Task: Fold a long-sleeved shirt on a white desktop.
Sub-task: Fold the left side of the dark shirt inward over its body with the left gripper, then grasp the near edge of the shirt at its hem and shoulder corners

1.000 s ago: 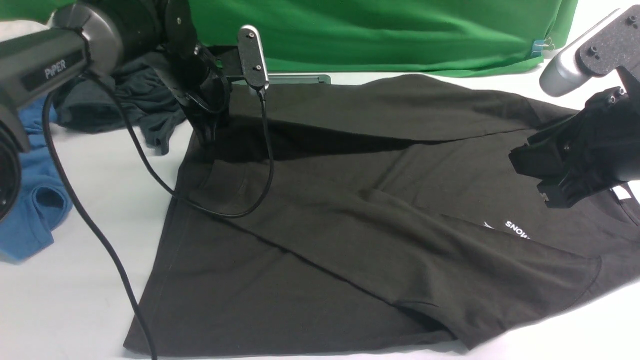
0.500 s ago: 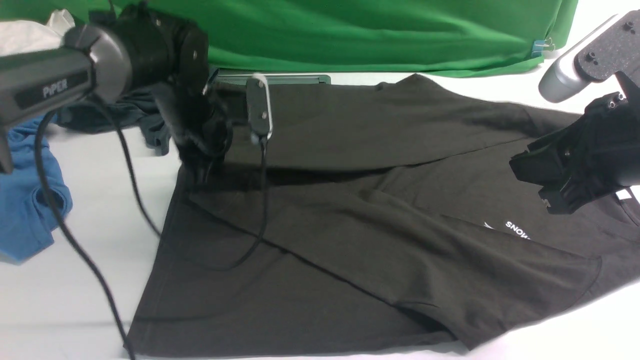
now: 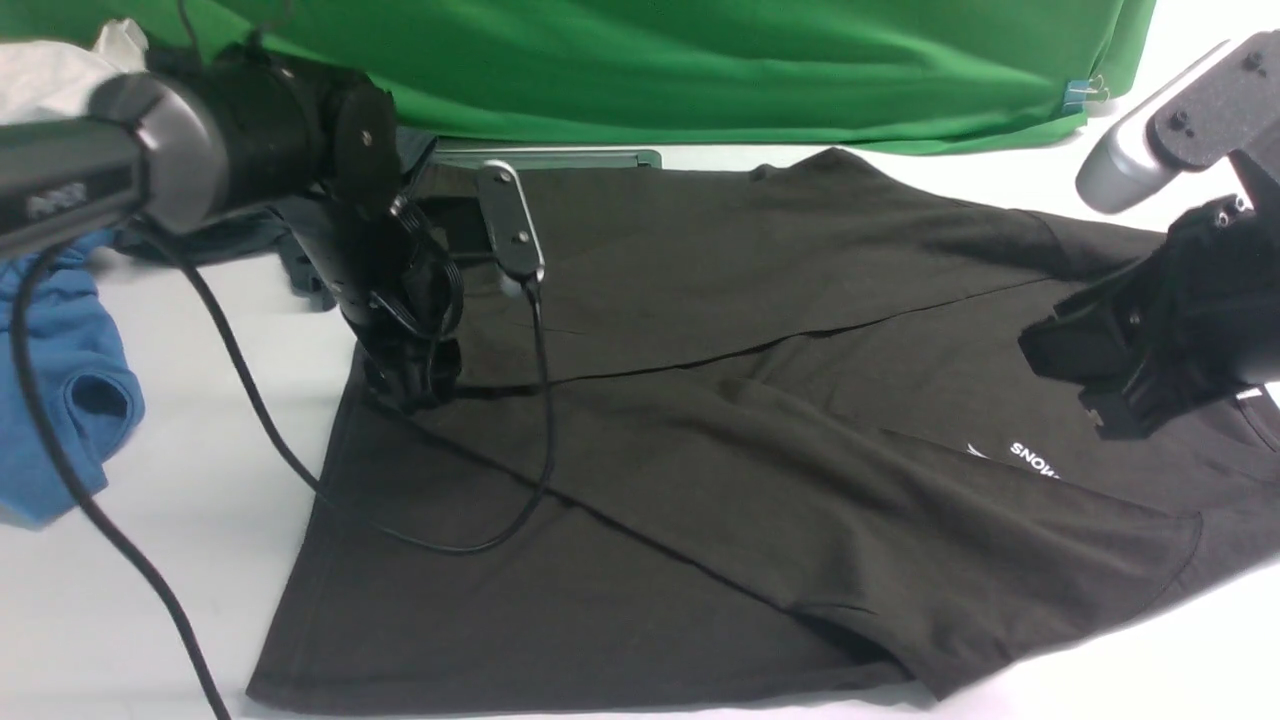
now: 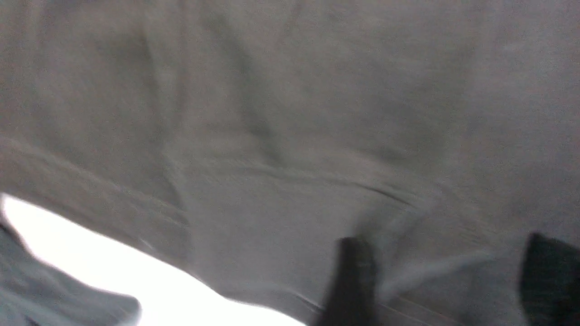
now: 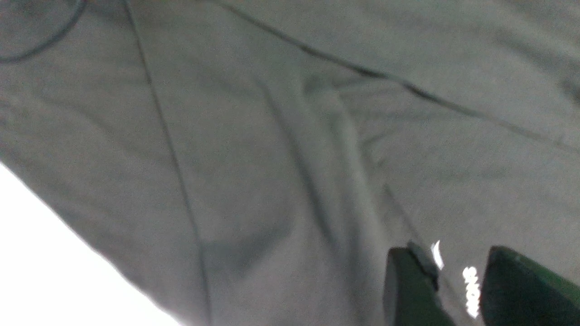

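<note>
The black long-sleeved shirt lies spread on the white desktop, its far sleeve folded over the middle and a sleeve slanting across the body. My left gripper sits low on the shirt's left end at the fold. In the left wrist view it is open, with a ridge of fabric between the wide-apart fingers. My right gripper hovers over the chest, open. The white "SNOW" print shows between its fingers. The white neck label peeks out behind it.
A blue shirt lies at the left edge, and a dark grey garment sits behind the left arm. The green backdrop hangs at the back above the grey inset plate. The left arm's cable loops over the shirt.
My left gripper came forward and down with the shirt's far sleeve. The lifted fold with its dark shadow now lies flat over the body. The right gripper stayed put.
</note>
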Tool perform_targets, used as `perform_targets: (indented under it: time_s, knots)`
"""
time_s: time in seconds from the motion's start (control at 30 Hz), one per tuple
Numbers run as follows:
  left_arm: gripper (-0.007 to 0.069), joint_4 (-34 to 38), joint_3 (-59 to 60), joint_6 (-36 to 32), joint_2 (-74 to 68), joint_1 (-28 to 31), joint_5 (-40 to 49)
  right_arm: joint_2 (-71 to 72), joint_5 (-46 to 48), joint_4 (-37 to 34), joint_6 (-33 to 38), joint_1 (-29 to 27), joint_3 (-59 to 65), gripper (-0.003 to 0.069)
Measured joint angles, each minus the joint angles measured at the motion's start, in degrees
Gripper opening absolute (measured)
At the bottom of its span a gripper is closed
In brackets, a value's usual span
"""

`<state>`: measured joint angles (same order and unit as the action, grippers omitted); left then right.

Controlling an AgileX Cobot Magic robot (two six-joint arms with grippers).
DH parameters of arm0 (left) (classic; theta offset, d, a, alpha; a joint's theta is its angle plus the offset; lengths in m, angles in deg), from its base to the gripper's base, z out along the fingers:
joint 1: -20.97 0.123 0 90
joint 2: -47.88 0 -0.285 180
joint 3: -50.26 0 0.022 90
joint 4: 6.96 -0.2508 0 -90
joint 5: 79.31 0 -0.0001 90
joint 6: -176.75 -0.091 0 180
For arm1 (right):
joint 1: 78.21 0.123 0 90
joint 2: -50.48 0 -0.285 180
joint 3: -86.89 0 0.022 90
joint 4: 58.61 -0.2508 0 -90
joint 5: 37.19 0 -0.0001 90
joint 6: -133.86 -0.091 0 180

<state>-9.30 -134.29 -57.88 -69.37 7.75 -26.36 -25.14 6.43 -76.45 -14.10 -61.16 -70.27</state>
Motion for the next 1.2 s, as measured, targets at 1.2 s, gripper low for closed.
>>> perform_targets:
  time_s: [1.2]
  knots:
    - [0.0401, -15.8, 45.4, -0.8, 21.4, -10.1, -11.5, 18.5, 9.3, -4.2, -4.5, 0.0, 3.5, 0.0221]
